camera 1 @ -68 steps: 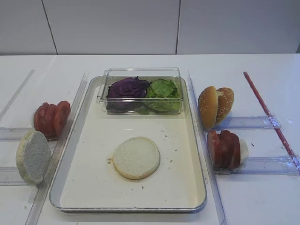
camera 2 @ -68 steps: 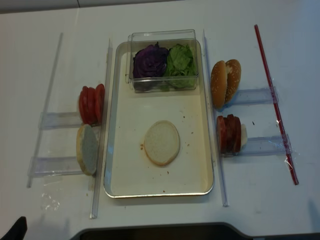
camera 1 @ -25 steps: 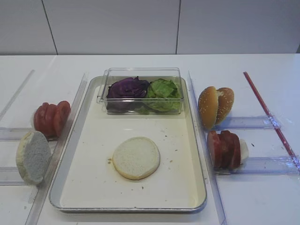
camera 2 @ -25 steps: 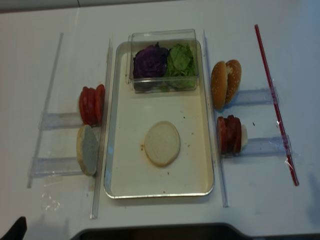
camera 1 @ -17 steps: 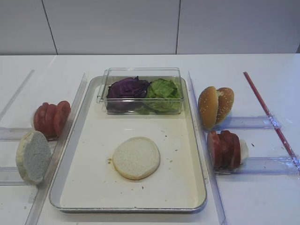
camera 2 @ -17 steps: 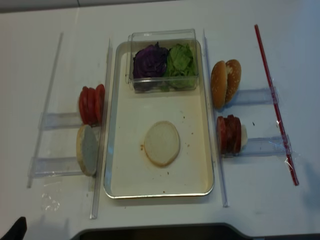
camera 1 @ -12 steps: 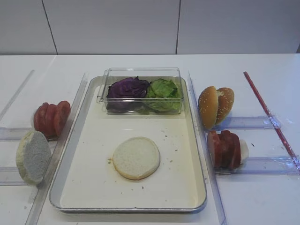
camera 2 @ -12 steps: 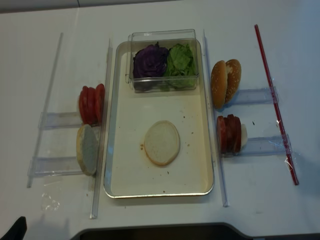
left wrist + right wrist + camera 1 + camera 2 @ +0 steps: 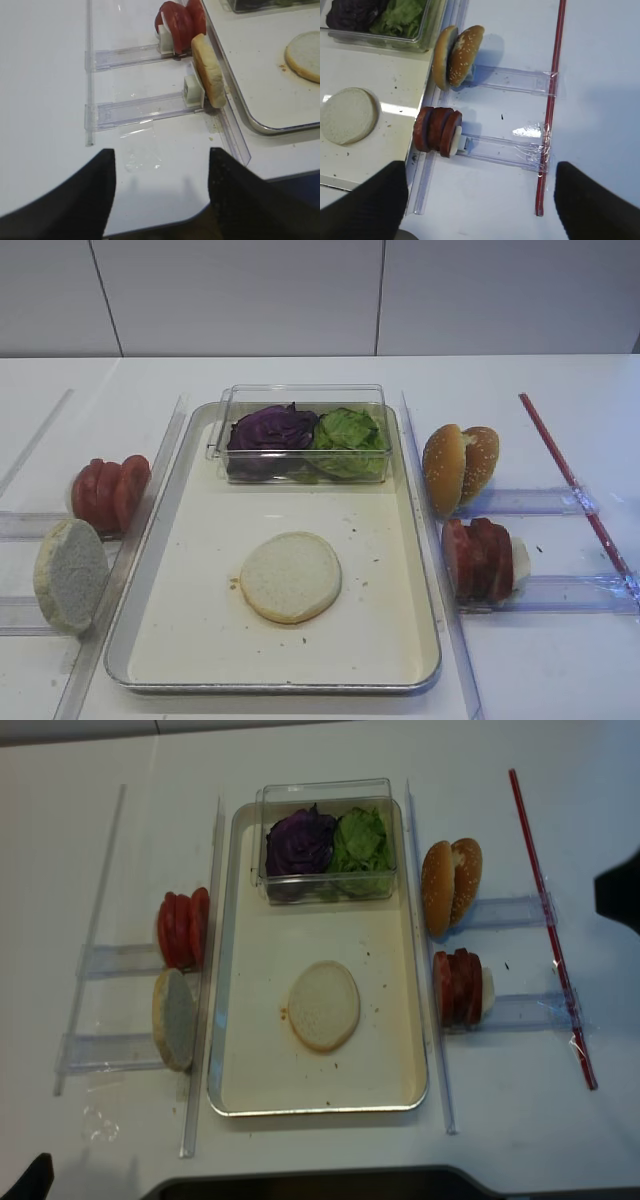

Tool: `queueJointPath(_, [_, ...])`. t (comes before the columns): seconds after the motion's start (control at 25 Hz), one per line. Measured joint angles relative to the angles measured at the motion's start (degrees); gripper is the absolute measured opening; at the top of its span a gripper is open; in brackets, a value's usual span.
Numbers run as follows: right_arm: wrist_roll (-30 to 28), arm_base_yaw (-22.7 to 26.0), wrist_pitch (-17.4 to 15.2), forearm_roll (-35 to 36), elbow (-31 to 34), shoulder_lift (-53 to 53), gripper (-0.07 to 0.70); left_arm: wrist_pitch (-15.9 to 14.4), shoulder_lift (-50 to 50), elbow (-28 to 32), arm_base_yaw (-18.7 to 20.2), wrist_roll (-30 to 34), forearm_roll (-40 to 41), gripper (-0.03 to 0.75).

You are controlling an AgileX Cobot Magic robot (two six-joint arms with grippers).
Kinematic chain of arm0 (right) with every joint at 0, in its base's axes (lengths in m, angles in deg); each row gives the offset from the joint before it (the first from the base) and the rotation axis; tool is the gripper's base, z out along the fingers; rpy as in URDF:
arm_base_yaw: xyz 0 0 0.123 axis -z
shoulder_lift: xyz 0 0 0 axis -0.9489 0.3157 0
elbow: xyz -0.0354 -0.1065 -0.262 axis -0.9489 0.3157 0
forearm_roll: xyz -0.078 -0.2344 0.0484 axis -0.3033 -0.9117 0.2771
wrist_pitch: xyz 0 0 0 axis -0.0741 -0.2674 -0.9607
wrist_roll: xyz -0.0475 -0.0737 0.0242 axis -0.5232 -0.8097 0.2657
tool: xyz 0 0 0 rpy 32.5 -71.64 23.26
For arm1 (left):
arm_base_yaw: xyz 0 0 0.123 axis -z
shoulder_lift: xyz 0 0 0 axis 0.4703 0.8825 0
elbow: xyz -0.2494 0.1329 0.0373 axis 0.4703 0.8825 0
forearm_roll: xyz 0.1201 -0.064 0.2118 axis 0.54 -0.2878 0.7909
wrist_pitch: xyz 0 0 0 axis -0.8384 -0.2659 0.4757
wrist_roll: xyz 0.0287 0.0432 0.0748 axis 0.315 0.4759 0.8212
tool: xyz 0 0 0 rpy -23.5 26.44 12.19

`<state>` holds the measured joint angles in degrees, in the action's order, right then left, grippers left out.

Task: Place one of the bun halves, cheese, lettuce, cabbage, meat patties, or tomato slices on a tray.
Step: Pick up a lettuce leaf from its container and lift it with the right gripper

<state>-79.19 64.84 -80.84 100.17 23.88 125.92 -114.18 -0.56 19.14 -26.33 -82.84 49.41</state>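
Note:
The metal tray (image 9: 150,570) lies mid-table with one pale bun half (image 9: 290,576) flat on its cream floor. At its far end a clear box holds purple cabbage (image 9: 270,428) and green lettuce (image 9: 347,430). Left of the tray, red tomato slices (image 9: 108,492) and another bun half (image 9: 70,573) stand on edge. To the right stand sesame bun halves (image 9: 460,467) and a stack of darker red round slices (image 9: 480,558). My right gripper (image 9: 480,210) hangs open above the table, near that stack (image 9: 438,132). My left gripper (image 9: 160,190) is open over bare table near the standing bun (image 9: 207,70).
Clear acrylic rails (image 9: 200,980) and holders (image 9: 510,80) flank the tray on both sides. A red strip (image 9: 575,485) runs along the far right. A dark part of the right arm (image 9: 620,890) shows at the right edge of the overhead view. The table's front edge (image 9: 165,222) is close below the left gripper.
A dark part of the right arm has come into the overhead view at the right edge. The food and the tray have not moved.

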Motion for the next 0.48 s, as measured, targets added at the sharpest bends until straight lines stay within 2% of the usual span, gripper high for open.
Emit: queueJointPath(0.48, [-1.4, -5.3, -1.1, 0.0, -15.3, 22.8, 0.623, 0.0, 0.0, 0.0, 0.0, 0.0, 0.0, 0.417])
